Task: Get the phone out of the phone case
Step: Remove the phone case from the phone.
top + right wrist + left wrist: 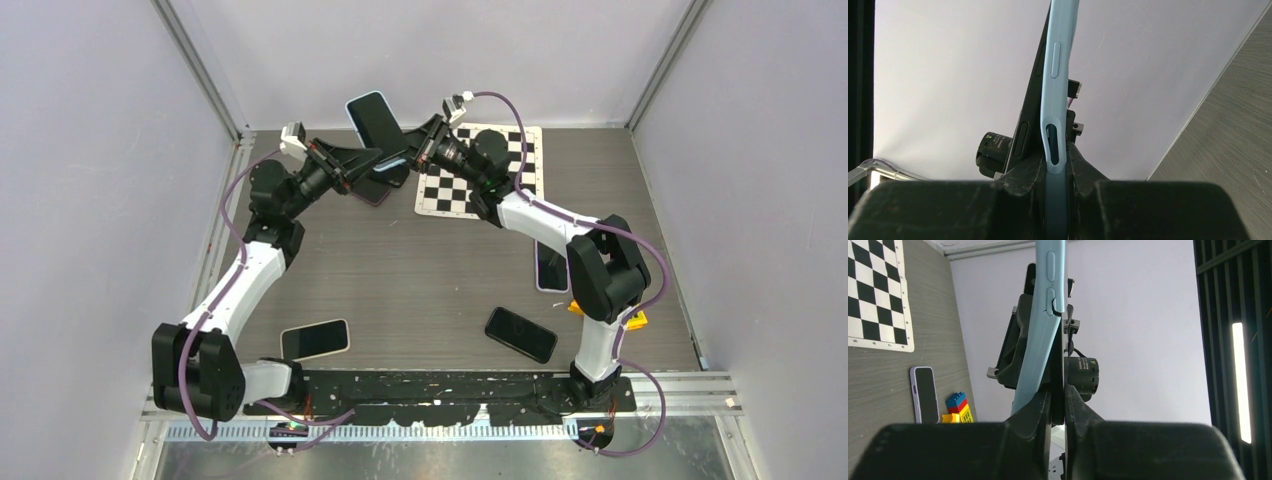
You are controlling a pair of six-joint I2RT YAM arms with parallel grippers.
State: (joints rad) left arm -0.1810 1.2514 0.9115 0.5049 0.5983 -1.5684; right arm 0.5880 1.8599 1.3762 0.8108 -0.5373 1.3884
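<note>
The checkerboard [480,170] is black and white squares inside a white border, lying on a table [420,270] of dark grey-brown with fine wood-like streaks. Left of the checkerboard, the phone case [1058,75] is pale sky blue and the phone [1030,110] in it is black. Nearer than the checkerboard and to its right are a lilac-edged phone [551,268] with a black screen and toy blocks [958,407] in blue, red and yellow. Nearer than the checkerboard lie an all-black phone [521,334] and, to its left, a cream-edged phone [315,339]. The arms [245,285] are white and black with purple cables [655,260].
</note>
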